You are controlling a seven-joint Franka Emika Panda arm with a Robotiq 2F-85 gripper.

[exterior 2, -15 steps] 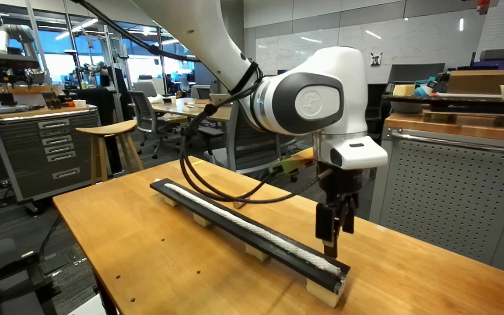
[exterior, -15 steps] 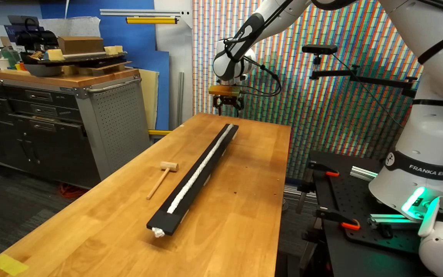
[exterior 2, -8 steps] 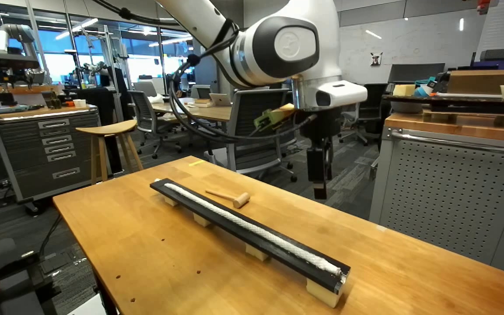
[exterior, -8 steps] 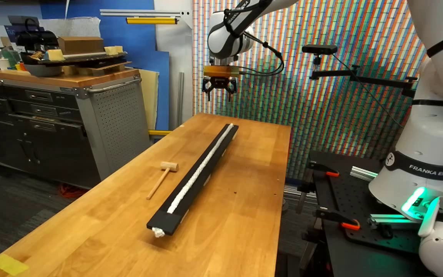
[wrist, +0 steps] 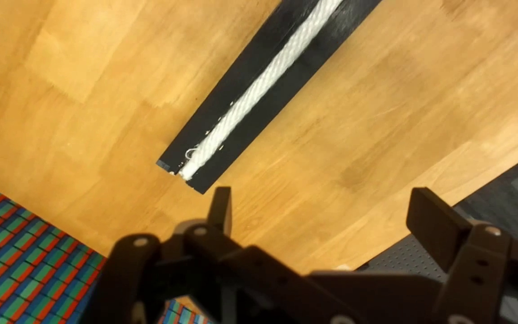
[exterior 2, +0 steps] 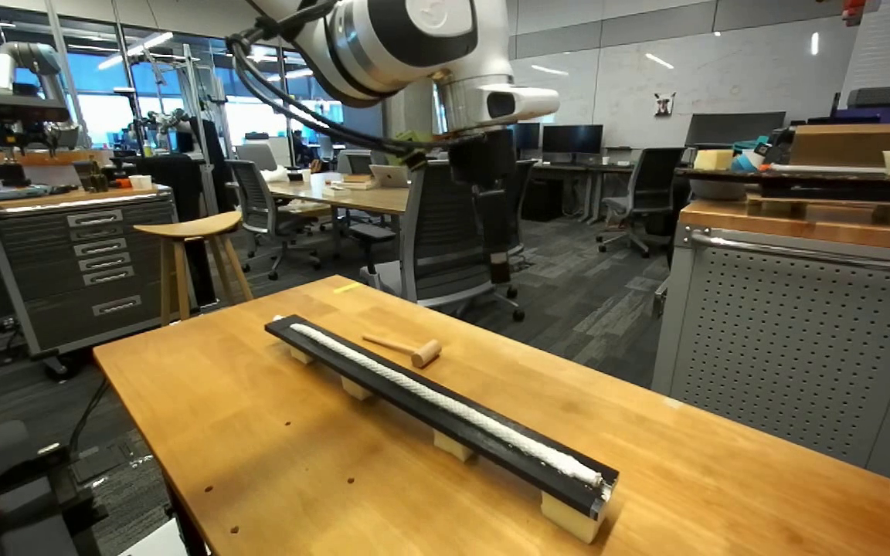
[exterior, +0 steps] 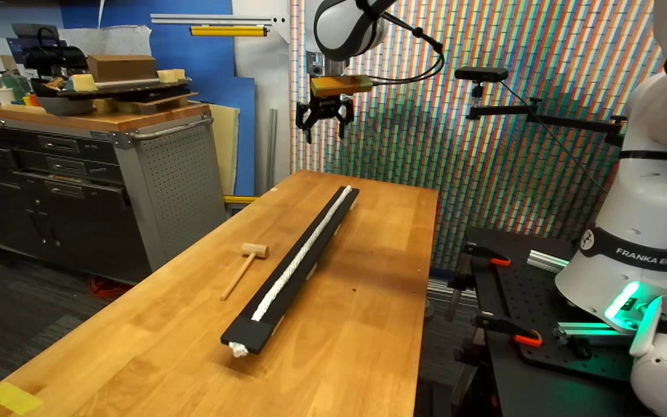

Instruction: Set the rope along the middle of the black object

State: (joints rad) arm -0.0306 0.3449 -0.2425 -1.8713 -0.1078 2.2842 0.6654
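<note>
In an exterior view, can see white rope [exterior: 294, 266] lying along the middle of the black bar [exterior: 282, 300], slanting from lower left of centre to mid-frame. Can find the gripper [exterior: 325, 139] at upper centre, spread wide apart, and a wooden hammer [exterior: 255, 250] left of the bar on the table [exterior: 362, 324]. Can count 4 pale blocks [exterior 2: 570, 516] underneath the bar in an exterior view.

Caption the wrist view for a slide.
Open Robotiq gripper in foreground; beyond, white rope runs along the middle of a black bar.
</note>
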